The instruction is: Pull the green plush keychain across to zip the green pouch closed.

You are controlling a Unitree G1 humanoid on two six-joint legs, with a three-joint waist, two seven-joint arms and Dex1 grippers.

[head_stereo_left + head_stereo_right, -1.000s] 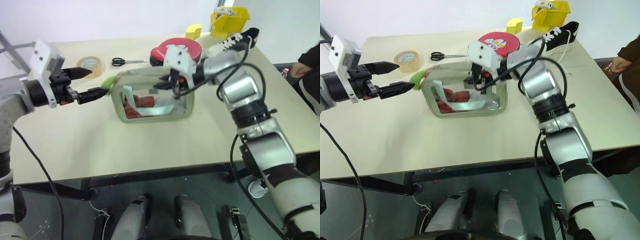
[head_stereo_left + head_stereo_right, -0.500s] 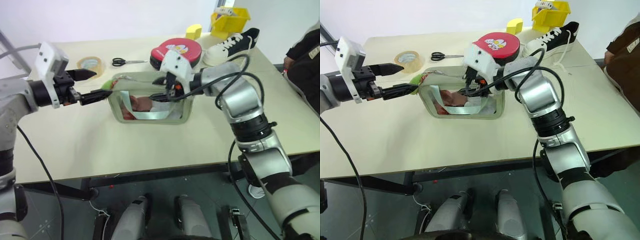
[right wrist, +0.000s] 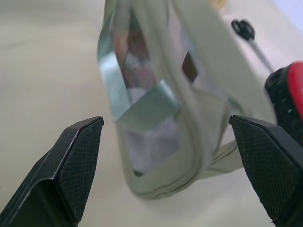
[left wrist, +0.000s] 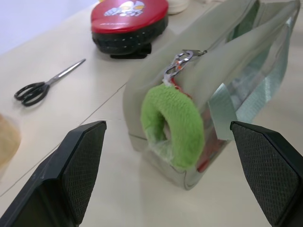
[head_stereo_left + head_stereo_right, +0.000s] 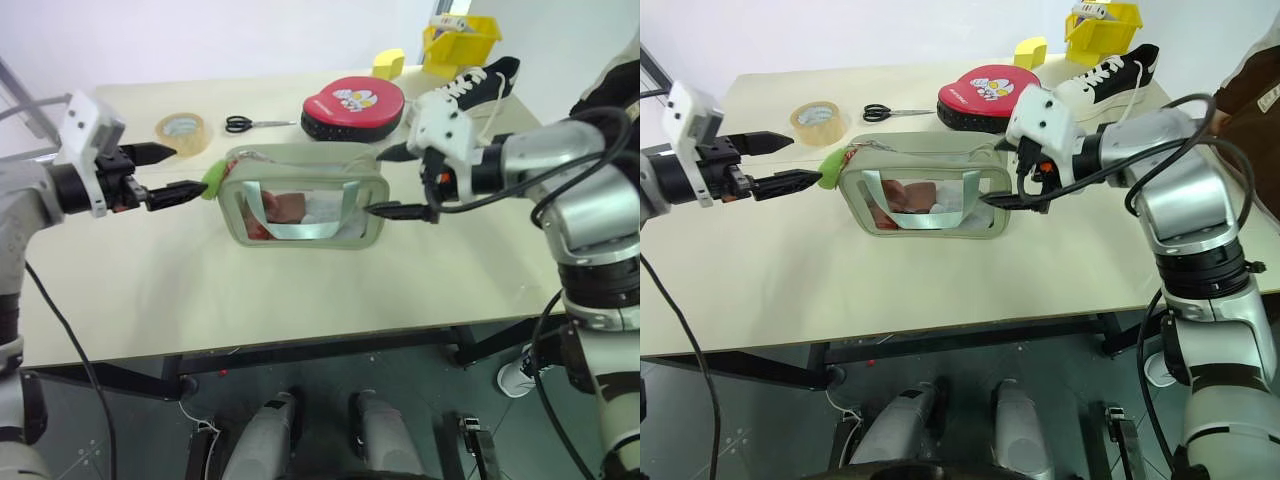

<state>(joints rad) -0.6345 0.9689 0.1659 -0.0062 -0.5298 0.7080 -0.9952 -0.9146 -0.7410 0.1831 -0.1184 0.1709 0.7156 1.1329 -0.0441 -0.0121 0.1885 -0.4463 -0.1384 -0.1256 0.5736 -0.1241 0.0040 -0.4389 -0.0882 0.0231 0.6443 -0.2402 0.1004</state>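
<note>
My left gripper (image 5: 178, 172) and right gripper (image 5: 385, 183) were both wide open, holding nothing, at either end of the green pouch (image 5: 303, 196) mid-table (image 5: 300, 290).

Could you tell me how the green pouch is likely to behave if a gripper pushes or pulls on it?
The green pouch looks soft-sided, with a clear front and a limp strap, so it would probably buckle rather than resist. It stands upright on a narrow base, so a sideways pull on the green plush keychain might tip or drag it.

No readable text, labels or numbers; red round case (image 5: 353, 102) bears cartoon picture only.
</note>
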